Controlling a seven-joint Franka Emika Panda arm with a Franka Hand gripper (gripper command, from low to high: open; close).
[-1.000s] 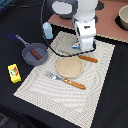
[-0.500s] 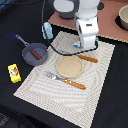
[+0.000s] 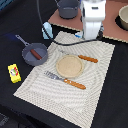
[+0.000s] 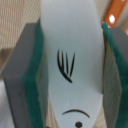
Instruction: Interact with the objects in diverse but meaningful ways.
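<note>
My gripper [image 4: 70,75] is shut on the white fish [image 4: 70,35], whose black markings show between the green pads [image 4: 36,80] in the wrist view. In the exterior view the gripper [image 3: 91,36] hangs over the far edge of the striped placemat [image 3: 95,85], and the fish is hard to make out there. The grey long-handled frying pan [image 3: 35,54] lies at the exterior view's left with the brown sausage [image 3: 34,53] inside. Nearer the front sits the yellow packet [image 3: 14,73]. The pale blue carton [image 3: 47,30] stands behind the pan.
A round wooden plate [image 3: 69,66] rests mid-mat between an orange-handled knife [image 3: 82,58] and fork [image 3: 67,81]. A grey pot [image 3: 68,8] and a bowl [image 3: 123,17] sit on the brown surface at the back. The knife's orange handle [image 4: 116,14] shows below the gripper.
</note>
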